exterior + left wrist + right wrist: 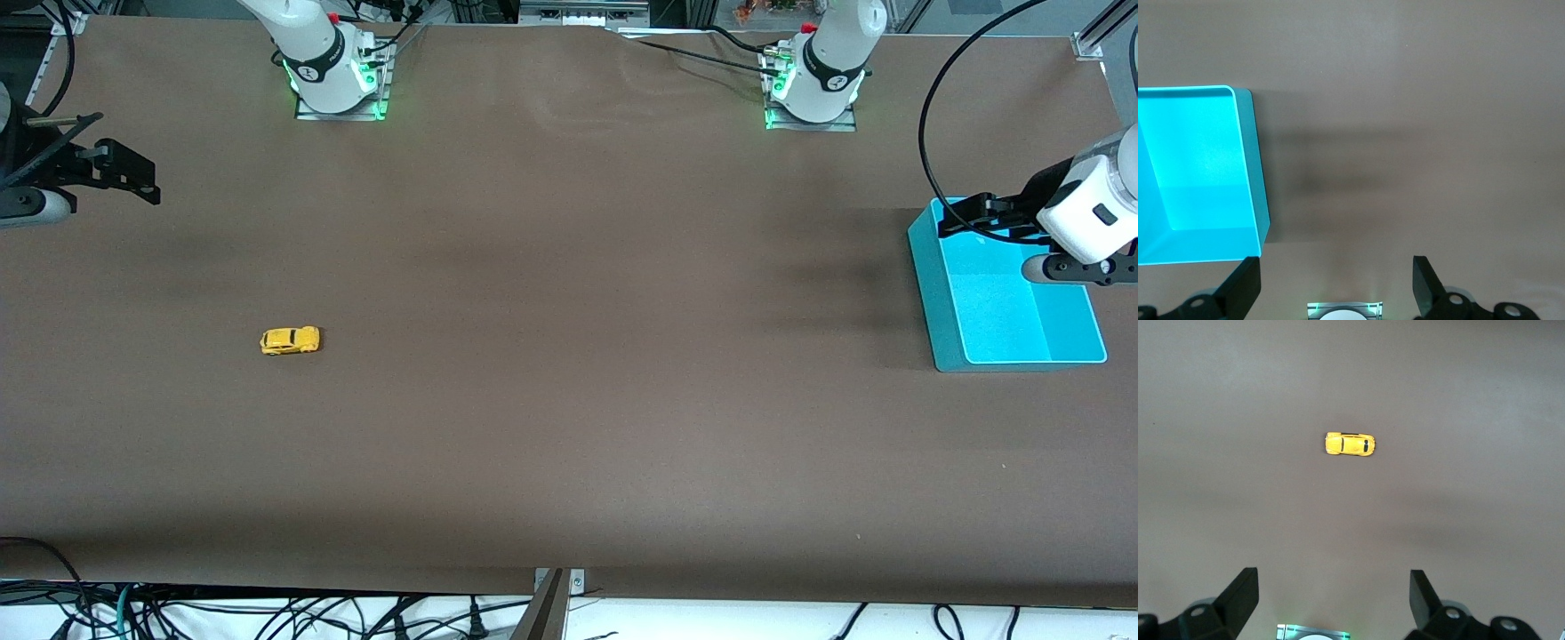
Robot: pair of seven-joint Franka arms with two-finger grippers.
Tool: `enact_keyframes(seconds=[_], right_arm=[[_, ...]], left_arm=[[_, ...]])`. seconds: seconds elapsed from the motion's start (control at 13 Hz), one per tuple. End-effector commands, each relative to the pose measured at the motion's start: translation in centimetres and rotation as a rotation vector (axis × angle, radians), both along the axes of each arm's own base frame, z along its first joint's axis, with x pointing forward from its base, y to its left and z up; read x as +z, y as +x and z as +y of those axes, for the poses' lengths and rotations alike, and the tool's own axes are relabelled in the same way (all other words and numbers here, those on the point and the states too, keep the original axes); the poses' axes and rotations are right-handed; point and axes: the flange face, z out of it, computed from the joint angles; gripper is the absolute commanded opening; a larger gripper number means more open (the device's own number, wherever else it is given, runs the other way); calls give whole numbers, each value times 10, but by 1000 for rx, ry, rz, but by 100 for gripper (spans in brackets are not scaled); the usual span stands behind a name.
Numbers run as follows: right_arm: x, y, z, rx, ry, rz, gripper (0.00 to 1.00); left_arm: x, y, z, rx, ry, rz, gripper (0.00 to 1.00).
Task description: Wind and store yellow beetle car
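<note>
The yellow beetle car (290,340) stands on its wheels on the brown table, toward the right arm's end. It also shows in the right wrist view (1350,445), well away from the fingers. My right gripper (116,164) is open and empty, up in the air over the table's edge at that end; in its wrist view (1333,597) nothing lies between the fingertips. My left gripper (958,218) is open and empty, over the farther rim of the turquoise bin (933,293). In the left wrist view (1337,283) the bin (1258,187) sits beside one finger (1245,283).
The turquoise bin has nothing in it and stands at the left arm's end of the table. The two arm bases (338,76) (813,84) stand along the table's farthest edge. Cables (267,618) hang below the nearest edge.
</note>
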Motion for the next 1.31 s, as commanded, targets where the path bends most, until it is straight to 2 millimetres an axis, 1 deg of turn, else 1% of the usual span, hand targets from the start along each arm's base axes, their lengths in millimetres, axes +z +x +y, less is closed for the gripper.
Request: enact_keyframes(seconds=[0.0,0.15,0.39,0.62,0.69,0.77,0.93,1.24], right_arm=[[3,-2,-1,-1,16,9,100],[2,0,0,0,16,4,100],[1,-1,-1,-3,16,7,100],[0,-1,1,3,16,12,100],[0,-1,1,3,16,10,100],[0,-1,1,3,16,10,100],[0,-1,2,6,16,9,100],[0,-1,2,4,16,10,100]], left_arm=[[4,2,3,3,8,-7,100],[-2,4,2,4,3,1,100],[-2,4,3,7,2,1,100],[-2,5,-1,14,3,1,100],[4,6,-1,14,5,-12,100],[6,6,0,14,4,-17,100],[4,8,1,12,3,-14,100],[6,8,-5,5,5,-17,100]])
